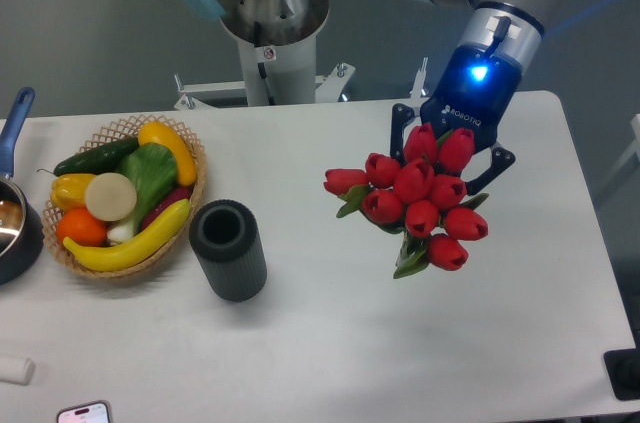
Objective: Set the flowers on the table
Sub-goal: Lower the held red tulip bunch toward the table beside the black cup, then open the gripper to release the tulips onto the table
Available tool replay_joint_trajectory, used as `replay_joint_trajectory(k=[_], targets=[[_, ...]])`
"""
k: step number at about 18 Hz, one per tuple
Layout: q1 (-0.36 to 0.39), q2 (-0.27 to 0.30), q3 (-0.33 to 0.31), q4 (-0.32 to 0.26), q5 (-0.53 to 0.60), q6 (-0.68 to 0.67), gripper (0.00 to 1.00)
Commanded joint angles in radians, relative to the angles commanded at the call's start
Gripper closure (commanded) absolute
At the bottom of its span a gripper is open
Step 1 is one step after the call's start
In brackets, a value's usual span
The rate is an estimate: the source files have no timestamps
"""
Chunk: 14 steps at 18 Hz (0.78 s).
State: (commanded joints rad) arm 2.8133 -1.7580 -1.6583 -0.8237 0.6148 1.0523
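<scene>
White bench (330, 343) | pincer (447, 158) clamped on flowers (415, 198), held above bench's right half | risk: early release drops bunch, blooms bruise or roll toward right edge

Single fixed cam, high front view, angled down over table (330, 343), mid-range

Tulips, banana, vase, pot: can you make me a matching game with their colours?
Things:
1. flowers
2. banana
3. cylinder vase
4. pot handle

Colours:
A. blue
B. dark grey
C. red
D. yellow

Pairs: 1-C, 2-D, 3-B, 4-A

The banana lies in the basket, and the gripper holds the flowers above the table.
</scene>
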Motion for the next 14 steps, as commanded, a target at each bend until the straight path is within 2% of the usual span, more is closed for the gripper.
replay_joint_trajectory(k=[5, 7, 11, 14], targets=[[-0.002, 0.009, -0.003, 0.000, 0.049, 0.005, 0.56], [-0.005, 0.009, 0.002, 0.000, 0.118, 0.006, 0.56], [-0.064, 0.008, 0.012, 0.000, 0.291, 0.018, 0.56], [-0.098, -0.005, 0.026, 0.005, 0.376, 0.020, 0.56]])
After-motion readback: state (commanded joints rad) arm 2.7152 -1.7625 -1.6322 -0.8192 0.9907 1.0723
